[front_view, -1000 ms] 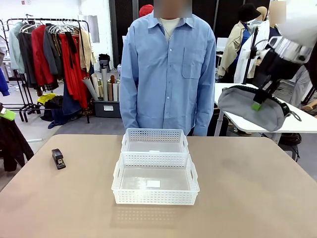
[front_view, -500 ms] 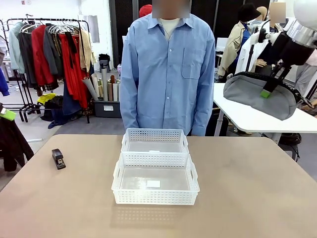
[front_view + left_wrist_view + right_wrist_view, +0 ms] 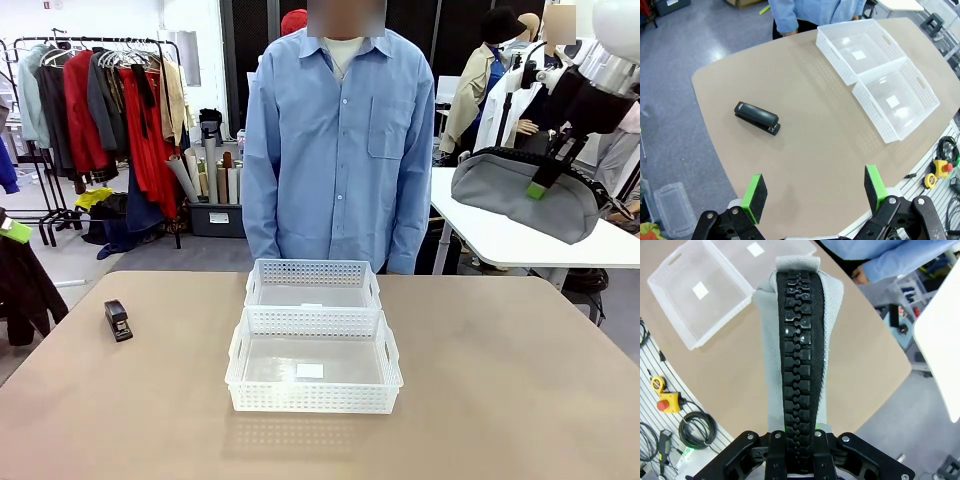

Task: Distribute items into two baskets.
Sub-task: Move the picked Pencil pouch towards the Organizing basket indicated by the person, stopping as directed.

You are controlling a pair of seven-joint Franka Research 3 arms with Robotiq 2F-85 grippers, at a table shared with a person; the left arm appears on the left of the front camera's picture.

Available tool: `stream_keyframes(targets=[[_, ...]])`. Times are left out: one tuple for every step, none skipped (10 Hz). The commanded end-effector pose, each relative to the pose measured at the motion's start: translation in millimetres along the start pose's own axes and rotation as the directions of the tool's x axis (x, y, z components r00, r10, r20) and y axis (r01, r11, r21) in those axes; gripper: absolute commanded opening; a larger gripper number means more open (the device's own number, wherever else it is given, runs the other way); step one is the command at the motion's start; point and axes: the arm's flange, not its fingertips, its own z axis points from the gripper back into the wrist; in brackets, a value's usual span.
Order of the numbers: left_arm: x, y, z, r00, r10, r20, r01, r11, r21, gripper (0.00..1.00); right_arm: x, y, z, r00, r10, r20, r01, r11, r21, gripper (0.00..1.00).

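High above the table's right side hangs the grey waist bag (image 3: 520, 195), and my right gripper (image 3: 542, 185) is shut on it. Its black zipper (image 3: 799, 360) runs up from that gripper (image 3: 800, 437) in the right wrist view. The two white baskets stand end to end at the table's middle: the near one (image 3: 314, 400) has a small label, the far one (image 3: 312, 273) stands in front of the person. The black stapler (image 3: 118, 320) lies at the table's left; it (image 3: 757, 117) is well beyond my open left gripper (image 3: 815, 192), which hovers high over the table with nothing between its fingers.
A person in a blue shirt (image 3: 338, 140) stands at the far edge behind the baskets. A white side table (image 3: 520, 245) is at the right, and a clothes rack (image 3: 100, 110) at the back left. Cables and a yellow box (image 3: 935, 177) lie off the near edge.
My right gripper has carried the bag up and to the right over the last second, then held almost still. The baskets and the stapler have not moved.
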Motion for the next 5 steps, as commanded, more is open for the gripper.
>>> stream_keyframes(targets=[[0.4, -0.6, 0.8, 1.000, -0.001, 0.002, 0.002, 1.000, -0.003, 1.00, 1.9, 2.3, 2.9, 1.000, -0.019, 0.008, 0.019, 1.000, -0.006, 0.00], [0.4, -0.6, 0.8, 1.000, -0.001, 0.002, 0.002, 1.000, -0.003, 1.00, 1.9, 2.3, 2.9, 1.000, -0.019, 0.008, 0.019, 1.000, -0.006, 0.00], [0.4, -0.6, 0.8, 1.000, -0.001, 0.002, 0.002, 1.000, -0.003, 1.00, 1.9, 2.3, 2.9, 1.000, -0.019, 0.008, 0.019, 1.000, -0.006, 0.00], [0.4, -0.6, 0.8, 1.000, -0.001, 0.002, 0.002, 1.000, -0.003, 1.00, 1.9, 2.3, 2.9, 1.000, -0.019, 0.008, 0.019, 1.000, -0.006, 0.00], [0.4, -0.6, 0.8, 1.000, -0.001, 0.002, 0.002, 1.000, -0.003, 1.00, 1.9, 2.3, 2.9, 1.000, -0.019, 0.008, 0.019, 1.000, -0.006, 0.00]])
